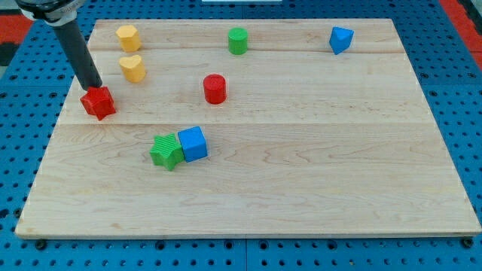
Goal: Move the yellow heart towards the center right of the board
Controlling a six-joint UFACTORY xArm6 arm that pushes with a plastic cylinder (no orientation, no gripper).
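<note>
yellow heart (132, 68) sits near the worktop (301, 188) top-left corner, well apart from the center right area. using the heart as landmark from here on.

my tip (96, 86) is just to the view's left and slightly below the heart, close but apart from it. no hand on this rig, just the dark rod, so nothing to call spread or pressed together. tip end looks to be touching the top edge of the red block (98, 102), star-like shape, which lies below-left of the heart.

around the heart:
- yellow block (128, 35), hexagon-like, just above it, small gap between them.
- red cylinder (215, 88) to the view's right and a bit lower. this is the nearest thing on the right side of the heart.
- green cylinder (238, 41) further right and higher, near the top edge.
- blue block (340, 39), angular shape, far right near the top edge.
- green block (166, 151) and blue cube (193, 143) well below and slightly right, touching each other.
</note>
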